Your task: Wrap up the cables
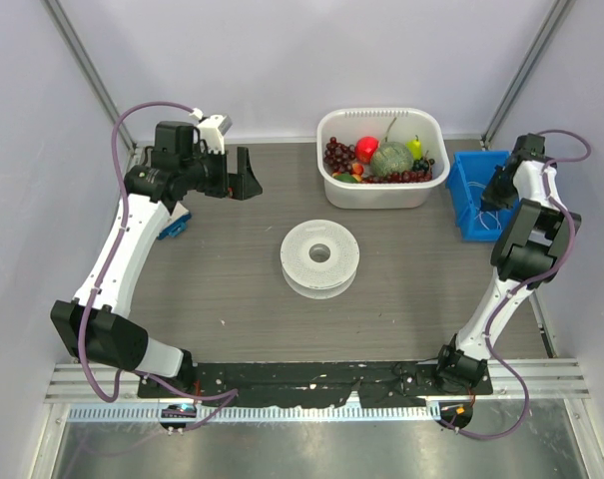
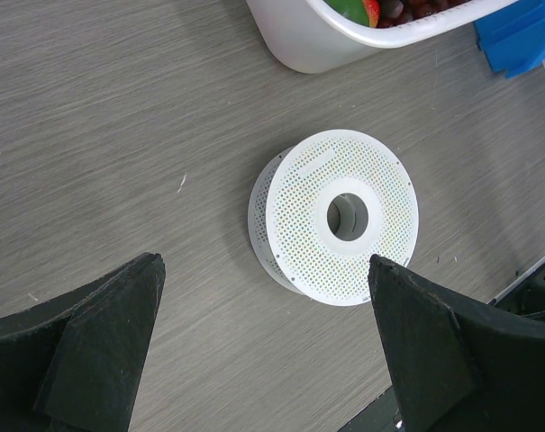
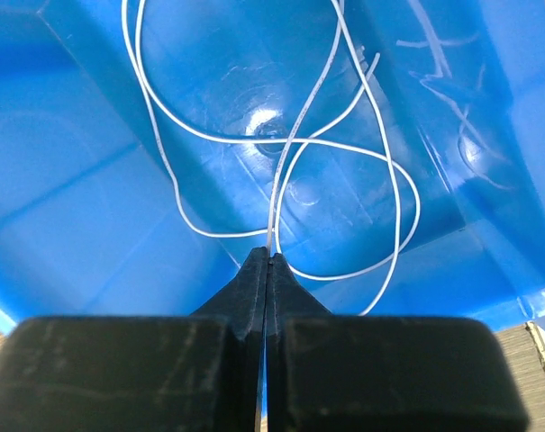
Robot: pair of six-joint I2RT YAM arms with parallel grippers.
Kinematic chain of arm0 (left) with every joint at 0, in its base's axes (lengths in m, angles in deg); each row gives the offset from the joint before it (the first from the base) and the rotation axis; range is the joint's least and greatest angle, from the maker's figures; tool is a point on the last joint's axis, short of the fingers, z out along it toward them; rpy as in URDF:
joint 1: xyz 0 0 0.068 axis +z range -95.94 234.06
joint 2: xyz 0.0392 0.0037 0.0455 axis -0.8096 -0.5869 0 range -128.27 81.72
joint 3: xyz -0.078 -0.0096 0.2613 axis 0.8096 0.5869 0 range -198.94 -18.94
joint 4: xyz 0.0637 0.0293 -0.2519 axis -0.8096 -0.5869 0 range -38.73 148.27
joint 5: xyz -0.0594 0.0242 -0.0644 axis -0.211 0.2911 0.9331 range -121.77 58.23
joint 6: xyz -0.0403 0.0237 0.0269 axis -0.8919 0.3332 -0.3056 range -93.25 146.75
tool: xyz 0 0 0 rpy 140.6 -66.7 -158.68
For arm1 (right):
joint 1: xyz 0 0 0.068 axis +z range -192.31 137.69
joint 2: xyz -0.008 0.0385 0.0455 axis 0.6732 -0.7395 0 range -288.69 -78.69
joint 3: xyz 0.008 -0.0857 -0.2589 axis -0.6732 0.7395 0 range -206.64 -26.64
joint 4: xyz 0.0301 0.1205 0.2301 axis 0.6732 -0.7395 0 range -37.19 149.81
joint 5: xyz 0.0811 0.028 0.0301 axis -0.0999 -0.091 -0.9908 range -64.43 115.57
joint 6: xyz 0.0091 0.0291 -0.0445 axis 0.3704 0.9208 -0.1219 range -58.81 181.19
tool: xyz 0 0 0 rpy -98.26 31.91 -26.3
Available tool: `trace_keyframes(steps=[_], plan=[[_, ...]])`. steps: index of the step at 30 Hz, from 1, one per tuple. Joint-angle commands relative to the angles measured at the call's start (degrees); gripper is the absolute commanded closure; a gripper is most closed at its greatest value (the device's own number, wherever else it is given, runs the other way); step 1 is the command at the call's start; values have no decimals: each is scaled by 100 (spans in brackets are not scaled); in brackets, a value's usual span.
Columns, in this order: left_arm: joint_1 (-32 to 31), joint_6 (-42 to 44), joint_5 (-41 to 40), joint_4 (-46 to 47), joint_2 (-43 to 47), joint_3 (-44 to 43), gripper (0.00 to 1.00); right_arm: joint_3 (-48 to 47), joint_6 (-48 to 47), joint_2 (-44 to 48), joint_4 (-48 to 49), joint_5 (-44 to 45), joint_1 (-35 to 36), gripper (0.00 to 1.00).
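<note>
Counter [image 1: 232, 289]: grey wood-grain surface carrying all items.

White tub [image 1: 376, 195]: stands at the far centre-right of the counter and holds fruit [image 1: 391, 160], including dark grapes, a red piece and a green piece.

Blue bin [image 1: 468, 185]: stands just right of the tub, at the far right edge of the counter.

Spool [image 1: 300, 254]: translucent white with perforated flanges, lying flat near the centre of the counter, well apart from both the tub and the bin. No cord is seen on it.

Left tool [image 1: 244, 173]: held over the far left of the counter. In the left wrist view its fingers are spread wide [image 2: 263, 270], gripping nothing, with the spool [image 2: 299, 225] seen between them on the counter.

Right tool [image 1: 499, 190]: reaches down into the blue bin. In the right wrist view its fingers are pressed together [image 3: 268, 261], pinching the cable at their tips.

Cable [image 3: 295, 141]: a thin white cord lying in loose, crossing loops on the floor of the bin [image 3: 92, 180], with one strand running into the right tool's tips.
</note>
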Motion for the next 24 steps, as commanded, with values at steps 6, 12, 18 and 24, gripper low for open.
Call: trace_keyframes(steps=[6,12,18,24], plan=[[29,-33,157,154,102,-274,0,-361,-196,1163,189,-668,-99,99],[29,-33,165,110,94,-353,0,-563,-240,1647,92,-1160,-99,99],[29,-33,174,75,111,-371,0,-818,-880,1244,-663,-888,-82,82],[21,-59,183,119,111,-318,0,-537,-943,848,-611,-335,-82,54]])
